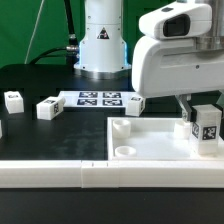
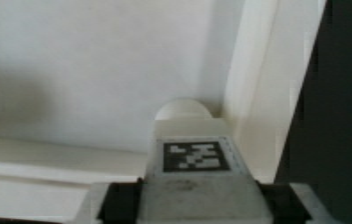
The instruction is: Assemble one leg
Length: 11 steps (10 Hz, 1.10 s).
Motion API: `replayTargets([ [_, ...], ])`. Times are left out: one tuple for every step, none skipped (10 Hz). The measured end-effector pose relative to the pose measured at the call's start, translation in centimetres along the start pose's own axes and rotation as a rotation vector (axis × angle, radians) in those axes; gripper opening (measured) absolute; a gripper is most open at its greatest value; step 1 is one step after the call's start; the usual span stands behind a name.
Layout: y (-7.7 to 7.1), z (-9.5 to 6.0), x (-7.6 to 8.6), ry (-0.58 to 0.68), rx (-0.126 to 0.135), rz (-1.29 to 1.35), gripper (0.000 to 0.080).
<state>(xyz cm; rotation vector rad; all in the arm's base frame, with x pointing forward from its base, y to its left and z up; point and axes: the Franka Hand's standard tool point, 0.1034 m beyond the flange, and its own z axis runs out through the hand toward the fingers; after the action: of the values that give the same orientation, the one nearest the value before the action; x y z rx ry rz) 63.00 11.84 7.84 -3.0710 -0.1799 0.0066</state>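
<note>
Exterior view: gripped leg [image 1: 207, 127] over panel [image 1: 150, 141]

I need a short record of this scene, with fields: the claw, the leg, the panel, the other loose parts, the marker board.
claw: the claw is shut on the leg, one finger on each side
leg: upright, at the panel corner on the exterior view's right; contact with the panel cannot be told
panel: the panel lies flat; a round socket is close to the leg
loose parts: four small white blocks on the table
marker board: the marker board lies beyond the panel
</note>
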Motion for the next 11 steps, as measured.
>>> replayTargets([
  [0.0, 0.0, 0.0, 0.0, 0.0, -0.001, 0.029],
  [-0.03, 0.0, 0.01, 0.002, 0.001, 0.016, 0.029],
  [-0.11, 0.05, -0.06, 0.02, 0.009, 0.217, 0.029],
  [-0.2, 0.11, -0.12, 0.033, 0.01, 0.337, 0.029],
  [-0.28, 0.14, -0.06, 0.042, 0.011, 0.446, 0.029],
  [-0.33, 0.15, -0.08, 0.053, 0.014, 0.513, 0.029],
  [-0.41, 0.17, -0.09, 0.057, 0.018, 0.63, 0.029],
  [-0.48, 0.18, -0.07, 0.059, 0.021, 0.75, 0.0291],
  [-0.55, 0.21, -0.04, 0.059, 0.027, 0.884, 0.0291],
  [-0.59, 0.24, 0.02, 0.058, 0.037, 1.007, 0.0291],
  [-0.63, 0.26, 0.05, 0.055, 0.048, 1.108, 0.0291],
])
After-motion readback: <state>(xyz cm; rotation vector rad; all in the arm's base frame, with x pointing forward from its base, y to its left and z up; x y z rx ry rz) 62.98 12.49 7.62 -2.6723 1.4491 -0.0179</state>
